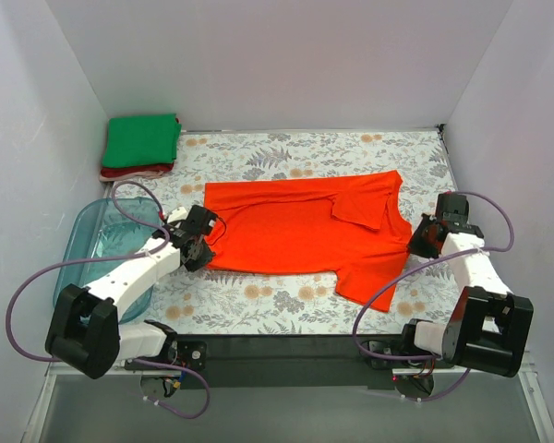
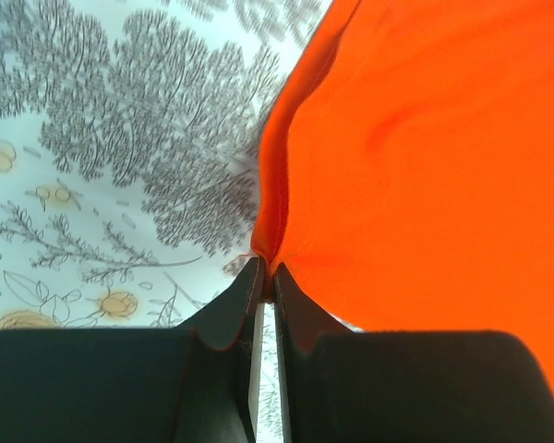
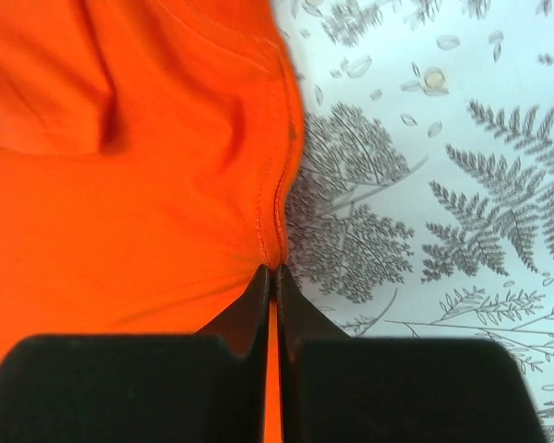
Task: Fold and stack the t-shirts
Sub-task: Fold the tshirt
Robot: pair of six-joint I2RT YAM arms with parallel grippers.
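Note:
The orange-red t-shirt lies spread across the middle of the floral table, one sleeve folded onto it at the right. My left gripper is shut on the shirt's left edge; the left wrist view shows the jaws pinching the cloth at its hem. My right gripper is shut on the shirt's right edge; in the right wrist view the jaws pinch the stitched hem. A green t-shirt folded square lies on a dark red one at the back left corner.
A clear blue plastic tub stands at the left beside my left arm. White walls close in the table at the back and both sides. The floral tablecloth shows between the shirt and the back wall.

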